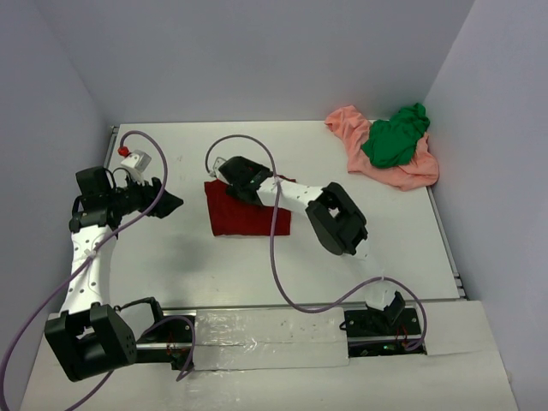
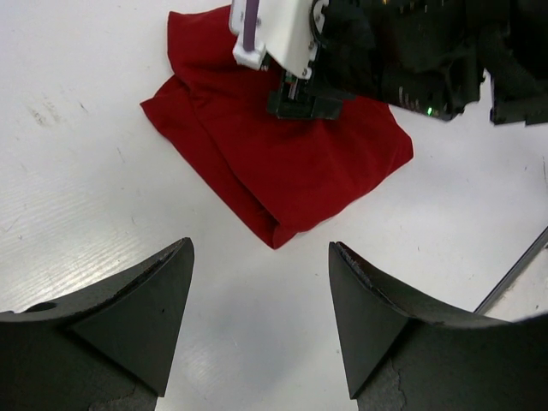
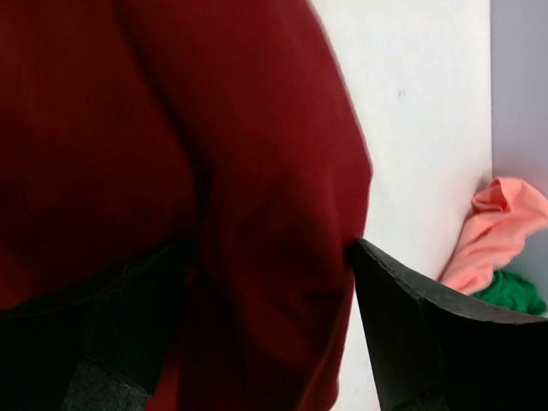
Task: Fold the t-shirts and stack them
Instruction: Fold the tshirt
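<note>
The dark red t-shirt point(image 1: 244, 214) lies folded into a rough rectangle at the table's middle; it also shows in the left wrist view point(image 2: 282, 163) and fills the right wrist view point(image 3: 171, 128). My right gripper point(image 1: 235, 177) is low on its far edge, jaws apart with a thick fold of red cloth between them point(image 3: 270, 248). My left gripper point(image 1: 174, 203) hovers left of the shirt, open and empty point(image 2: 259, 261). The green t-shirt point(image 1: 396, 137) lies crumpled on the salmon-pink t-shirt point(image 1: 407, 174) at the back right corner.
Grey walls close the table at the back and both sides. A purple cable point(image 1: 276, 248) loops from the right arm across the table near the red shirt. A taped strip point(image 1: 257, 330) runs along the front edge between the arm bases.
</note>
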